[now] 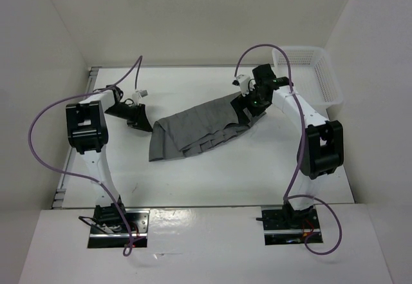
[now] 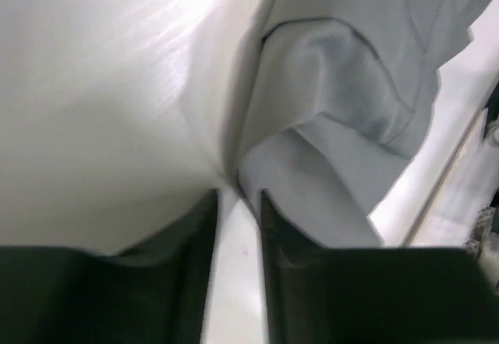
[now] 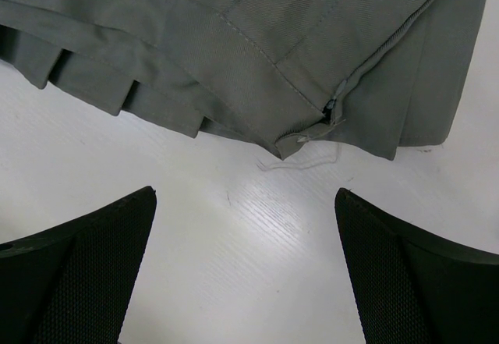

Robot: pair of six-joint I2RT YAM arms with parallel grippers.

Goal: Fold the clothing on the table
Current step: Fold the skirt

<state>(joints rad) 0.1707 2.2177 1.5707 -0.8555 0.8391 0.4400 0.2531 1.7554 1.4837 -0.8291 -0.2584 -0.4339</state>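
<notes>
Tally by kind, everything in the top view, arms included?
Grey skirt: 1
White mesh basket: 1
Table: 1
Robot arms: 2 (left arm, right arm)
Total: 5

We see the skirt [image 3: 234, 40] as soft grey woven cloth, matt, with a fine diagonal weave and stitched seams. The worktop [image 3: 257, 235] under it is smooth and white, with a faint grain and a mild sheen; the basket [image 1: 329, 84] looks like white plastic mesh. The right jaws are matt black, finely dimpled.
</notes>
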